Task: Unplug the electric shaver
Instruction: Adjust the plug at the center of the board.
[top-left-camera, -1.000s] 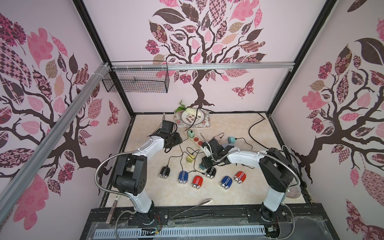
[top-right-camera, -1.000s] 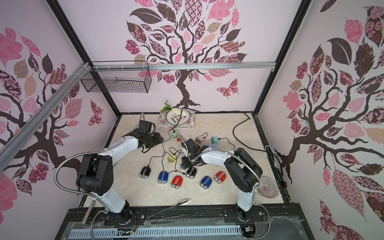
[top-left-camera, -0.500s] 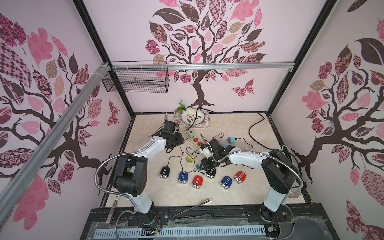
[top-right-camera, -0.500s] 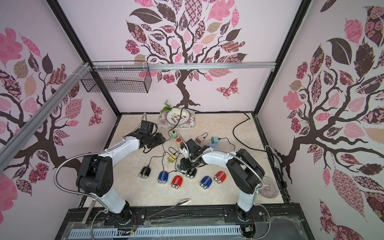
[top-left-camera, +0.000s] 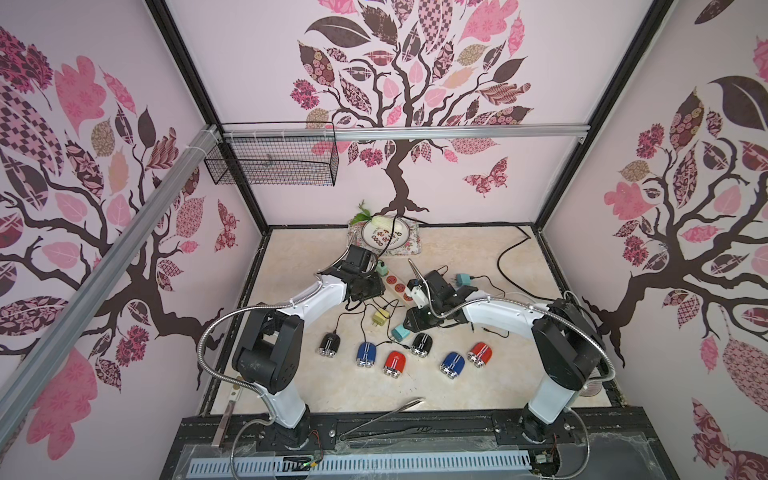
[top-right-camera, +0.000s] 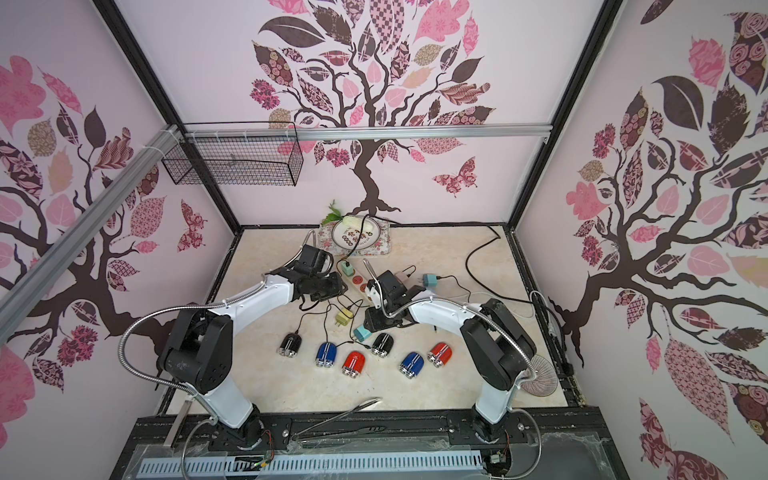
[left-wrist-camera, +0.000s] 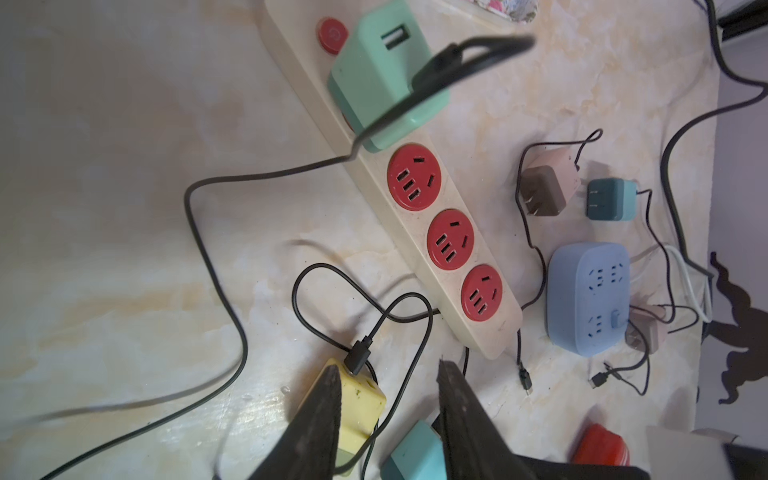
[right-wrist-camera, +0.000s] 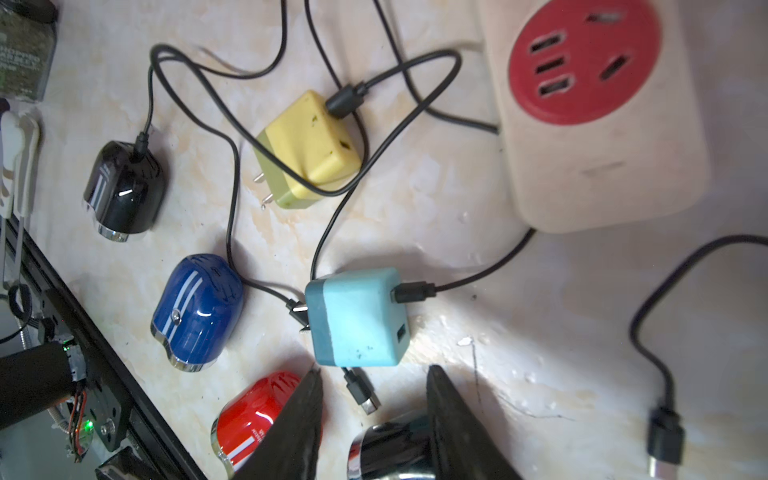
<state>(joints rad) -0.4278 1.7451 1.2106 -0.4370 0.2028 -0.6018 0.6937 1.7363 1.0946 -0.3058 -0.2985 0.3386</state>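
Black shaver (right-wrist-camera: 124, 191): glossy, chrome head, cable plugged in its end, leftmost in shaver row (top-left-camera: 392, 362). Bare table (top-left-camera: 332, 390) between row and front edge. Left gripper (left-wrist-camera: 386, 365), right gripper (right-wrist-camera: 372, 374): jaws spread, pinching nothing.

Beige marble tabletop (top-left-camera: 457, 253), power strip (top-left-camera: 395, 283), six shavers (top-left-camera: 367, 354), chargers (top-left-camera: 379, 319), cables

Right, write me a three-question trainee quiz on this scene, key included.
1. True or false: the yellow cube adapter is plugged into the cream power strip with red sockets.
2. How many of the strip's red sockets stand free? A one, B three, C five.
3. What colour is the glossy dome-shaped shaver with a thin cable plugged into it?
Key: 1 false, the yellow adapter lies loose, prongs bare; 2 B; 3 black.
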